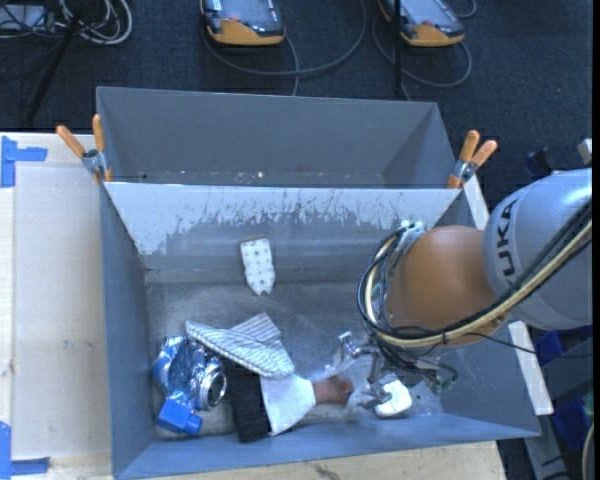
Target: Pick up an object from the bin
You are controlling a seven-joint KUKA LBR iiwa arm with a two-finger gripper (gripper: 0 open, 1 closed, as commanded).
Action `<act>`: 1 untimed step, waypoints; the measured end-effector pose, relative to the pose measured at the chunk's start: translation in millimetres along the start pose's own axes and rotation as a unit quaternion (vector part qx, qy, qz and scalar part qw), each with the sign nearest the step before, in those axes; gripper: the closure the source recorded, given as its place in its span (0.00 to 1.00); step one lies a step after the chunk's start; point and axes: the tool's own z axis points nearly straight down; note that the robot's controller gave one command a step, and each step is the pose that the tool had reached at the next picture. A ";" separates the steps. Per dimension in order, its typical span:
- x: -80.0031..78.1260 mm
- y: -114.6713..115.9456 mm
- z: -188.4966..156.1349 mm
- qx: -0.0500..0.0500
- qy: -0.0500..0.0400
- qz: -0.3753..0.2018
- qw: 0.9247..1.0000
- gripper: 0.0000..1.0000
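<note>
near-right floor: small white lump (393,400) and brown piece (332,390), gripper (368,376) low between them, grip state cannot be told | best: centre on one, descend straight, clear of white cloth (285,400) | far: spotted scrap (258,265) apart

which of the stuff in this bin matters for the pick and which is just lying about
In the job: pincer; brown thing and white lump closest to it; bin.

Lying about: spotted scrap; striped cloth; blue thing; black piece.
</note>
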 end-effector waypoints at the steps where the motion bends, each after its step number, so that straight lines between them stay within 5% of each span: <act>1: 0.0 0.0 0.0 0.000 0.000 0.000 1.000 1.00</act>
